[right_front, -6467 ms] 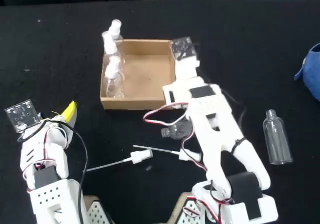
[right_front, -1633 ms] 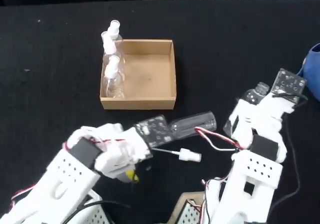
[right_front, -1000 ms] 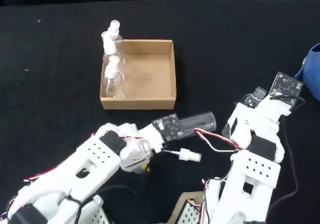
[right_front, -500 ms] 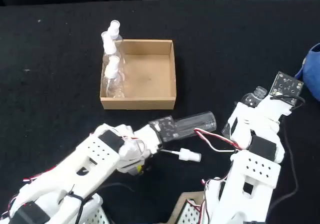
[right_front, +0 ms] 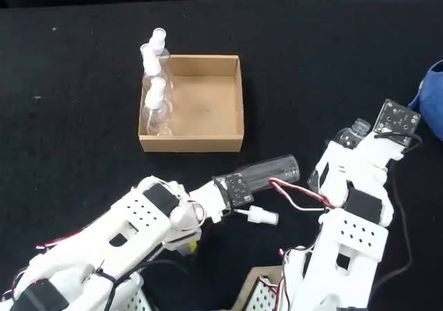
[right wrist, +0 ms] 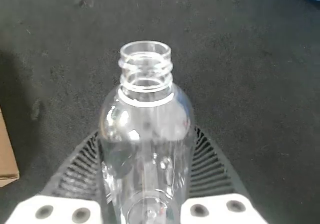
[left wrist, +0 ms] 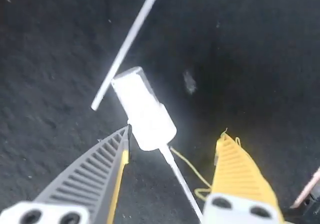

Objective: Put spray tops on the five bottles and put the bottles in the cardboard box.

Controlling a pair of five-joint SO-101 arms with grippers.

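Left wrist view: my left gripper had its fingers apart, straddling one spray top that lay flat on the black table. The top sat off-centre in the gap. Its collar was touching or just beside the grey ribbed finger and apart from the yellow finger. Its long axis ran roughly along my fingers, slightly skewed, with the nozzle end away from me and the thin dip tube trailing back toward the palm. A second top's tube crossed just beside the nozzle end.

I judged that closing would bear across the collar, better so if I centred first. The top was smooth, opaque white plastic, a narrow cylinder on a wider collar. The table surface was matt and grainy.

My right gripper was clamped on a bottle of clear plastic, its threaded neck open. The cardboard box held three capped bottles along one wall.
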